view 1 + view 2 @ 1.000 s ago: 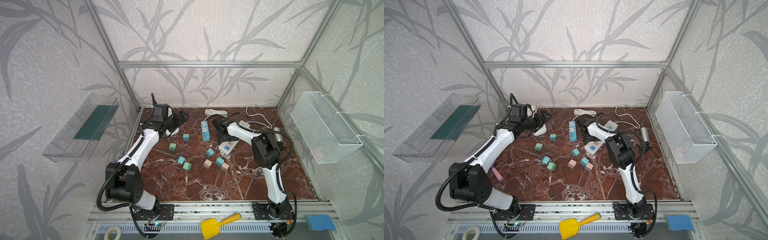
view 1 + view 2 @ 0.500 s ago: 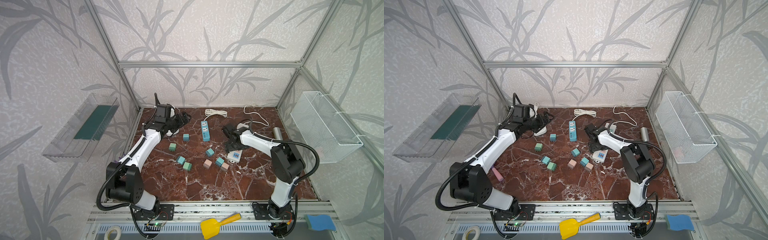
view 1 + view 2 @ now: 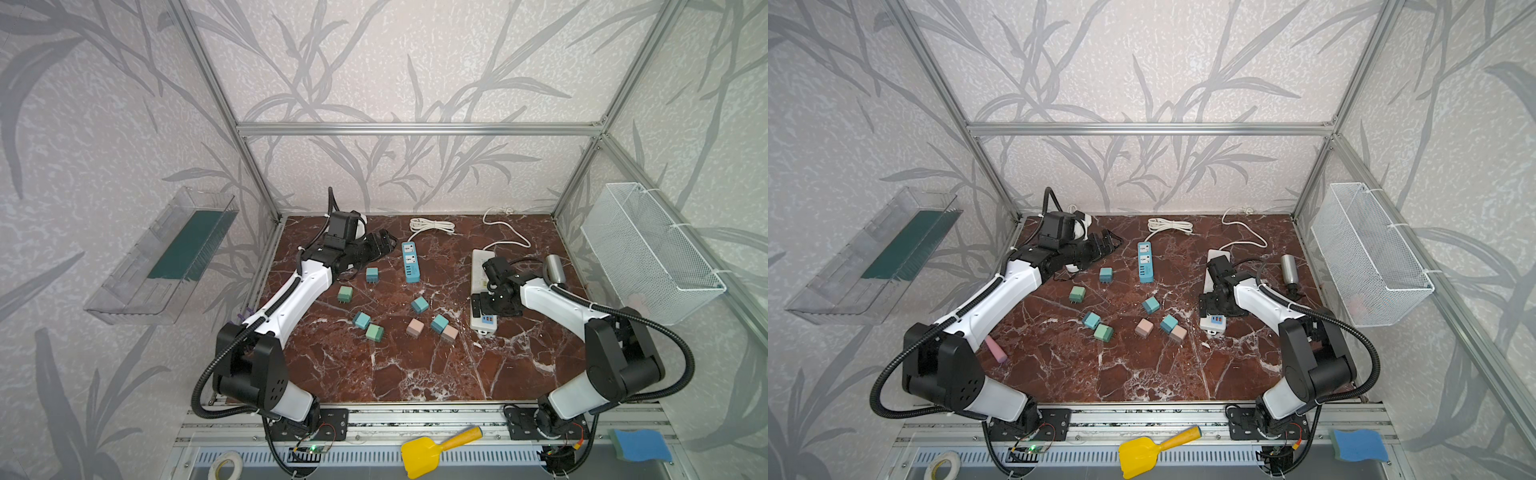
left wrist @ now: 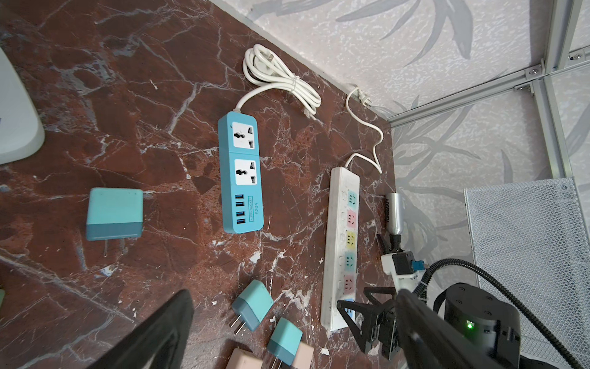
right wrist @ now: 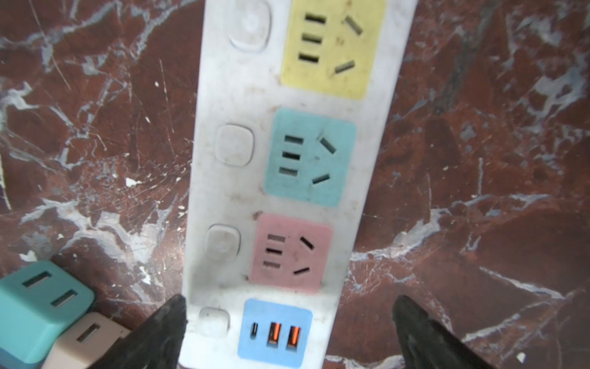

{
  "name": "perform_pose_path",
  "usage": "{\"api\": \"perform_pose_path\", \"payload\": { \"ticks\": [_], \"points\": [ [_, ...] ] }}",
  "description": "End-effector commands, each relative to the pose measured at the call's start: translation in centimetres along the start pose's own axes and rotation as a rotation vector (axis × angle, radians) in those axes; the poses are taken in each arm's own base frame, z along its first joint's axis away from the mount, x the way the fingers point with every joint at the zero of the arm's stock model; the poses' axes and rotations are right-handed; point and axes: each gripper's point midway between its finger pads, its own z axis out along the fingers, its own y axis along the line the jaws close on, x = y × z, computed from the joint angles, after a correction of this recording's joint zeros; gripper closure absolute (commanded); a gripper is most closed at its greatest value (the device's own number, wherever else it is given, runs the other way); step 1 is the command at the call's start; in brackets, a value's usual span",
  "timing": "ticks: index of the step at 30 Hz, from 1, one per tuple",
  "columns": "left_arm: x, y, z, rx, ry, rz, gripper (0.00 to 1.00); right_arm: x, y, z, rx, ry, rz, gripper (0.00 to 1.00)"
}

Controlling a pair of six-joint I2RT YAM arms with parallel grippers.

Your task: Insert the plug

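Over on the left, the left gripper (image 3: 376, 244) hangs spread and empty near the back corner, with a teal plug (image 3: 372, 275) lying loose just beside it. The blue power strip (image 3: 410, 262) comes next, then more plugs scattered mid-table (none in a socket yet). On the right, the right gripper (image 5: 295, 319) stands wide astride the end of the white power strip (image 5: 220, 191), one finger (image 5: 166, 326) right at its edge. My worry is that closing or dropping there would shove the strip into the pink plug (image 5: 83, 345) alongside, and no plug gets picked up
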Motion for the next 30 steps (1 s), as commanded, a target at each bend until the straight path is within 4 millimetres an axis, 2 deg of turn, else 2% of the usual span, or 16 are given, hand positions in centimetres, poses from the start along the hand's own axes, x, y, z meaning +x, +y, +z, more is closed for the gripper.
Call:
{"api": "perform_pose_path", "payload": {
  "ticks": [1,6,7,12,17,20,21,26,30],
  "points": [
    [0.0,0.0,0.1,-0.023,0.004,0.024,0.01,-1.3,1.6,0.3,-0.081,-0.009,-0.005,0.01],
    [0.1,0.2,0.4,-0.036,0.013,0.034,0.01,-2.7,0.9,1.7,-0.011,0.002,0.045,0.01],
    [0.2,0.3,0.4,-0.040,0.014,0.035,0.01,-2.6,0.5,2.6,0.018,0.016,0.064,0.01],
    [0.3,0.4,0.7,-0.046,0.022,0.036,0.01,-2.6,0.6,3.5,0.024,0.012,0.132,0.01],
    [0.3,0.4,0.7,-0.045,0.026,0.033,0.01,-1.3,0.4,3.6,0.042,0.005,0.150,0.01],
    [0.3,0.3,0.6,-0.041,0.026,0.031,0.01,-0.1,0.4,3.9,0.061,0.014,0.132,0.09],
    [0.4,0.3,0.6,-0.040,0.026,0.030,0.01,0.0,0.4,3.3,0.058,-0.003,0.129,0.11],
    [0.4,-0.1,0.4,-0.031,0.023,0.033,0.01,1.9,0.7,2.5,0.067,-0.006,0.097,0.17],
    [0.6,-0.5,0.3,-0.026,0.022,0.042,0.02,3.7,0.9,1.8,0.059,-0.007,0.076,0.25]
  ]
}}
